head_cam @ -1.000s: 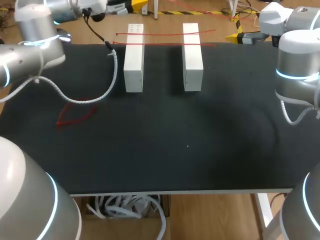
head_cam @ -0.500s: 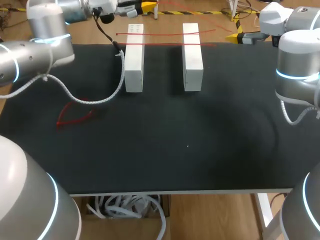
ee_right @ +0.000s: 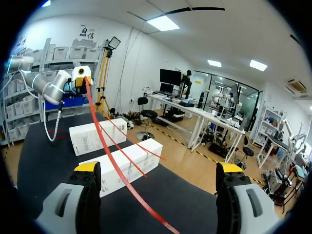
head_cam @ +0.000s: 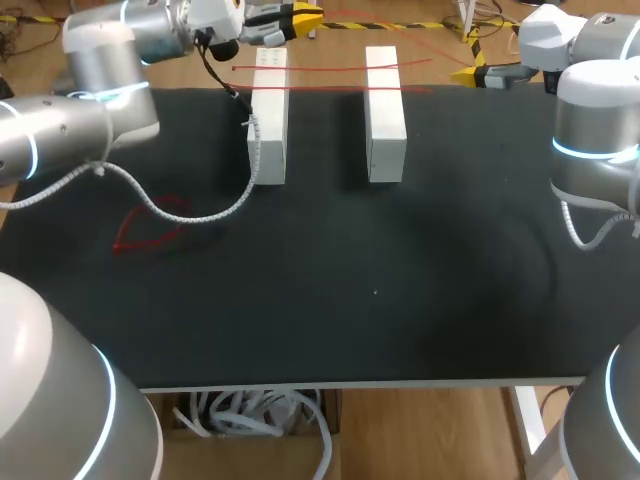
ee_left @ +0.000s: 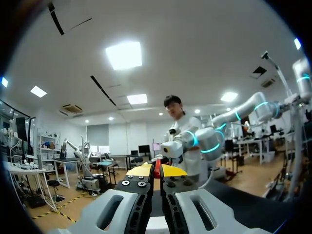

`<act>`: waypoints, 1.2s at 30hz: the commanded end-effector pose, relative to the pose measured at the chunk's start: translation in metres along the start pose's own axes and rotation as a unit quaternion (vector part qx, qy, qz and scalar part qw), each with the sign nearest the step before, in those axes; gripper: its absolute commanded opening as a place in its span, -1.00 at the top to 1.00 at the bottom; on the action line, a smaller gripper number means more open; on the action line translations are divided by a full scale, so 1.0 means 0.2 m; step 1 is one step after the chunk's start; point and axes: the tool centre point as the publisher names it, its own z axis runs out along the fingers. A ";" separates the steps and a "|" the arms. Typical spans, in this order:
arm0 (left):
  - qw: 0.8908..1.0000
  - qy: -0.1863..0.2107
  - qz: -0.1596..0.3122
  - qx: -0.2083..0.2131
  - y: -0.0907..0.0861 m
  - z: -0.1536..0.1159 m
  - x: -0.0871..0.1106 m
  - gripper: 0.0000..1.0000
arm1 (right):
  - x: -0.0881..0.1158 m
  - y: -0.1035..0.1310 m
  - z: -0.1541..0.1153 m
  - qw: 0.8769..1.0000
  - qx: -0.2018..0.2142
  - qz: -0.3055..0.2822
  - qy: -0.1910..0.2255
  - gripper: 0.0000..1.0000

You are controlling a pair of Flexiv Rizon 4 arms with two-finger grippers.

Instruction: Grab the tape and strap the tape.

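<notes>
My left gripper hangs beyond the table's far edge, above the left white box, shut on a red tape pinched between its yellow tips. In the right wrist view that tape runs from the left gripper down through the gap of my right gripper, which is wide open and not touching it. The right gripper sits at the far right edge, beside the right white box. Two more red tapes lie across both boxes.
A loose red tape lies curled on the black table at the left. The left arm's white cable droops over the mat by the left box. The two boxes stand parallel ahead of my right gripper.
My left arm has moved slightly right along the far edge, still holding the red tape near the left box. Its cable followed. The right arm stayed still.
</notes>
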 end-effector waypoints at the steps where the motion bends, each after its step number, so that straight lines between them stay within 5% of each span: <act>1: 1.000 0.009 -0.002 0.001 -0.01 0.00 -0.03 1.00 | 0.00 0.00 0.00 1.000 0.000 0.000 0.000 -1.00; 36: 1.000 -0.005 0.016 0.006 -0.06 -0.05 -0.06 1.00 | 0.00 0.00 0.00 1.000 0.000 0.000 0.000 -1.00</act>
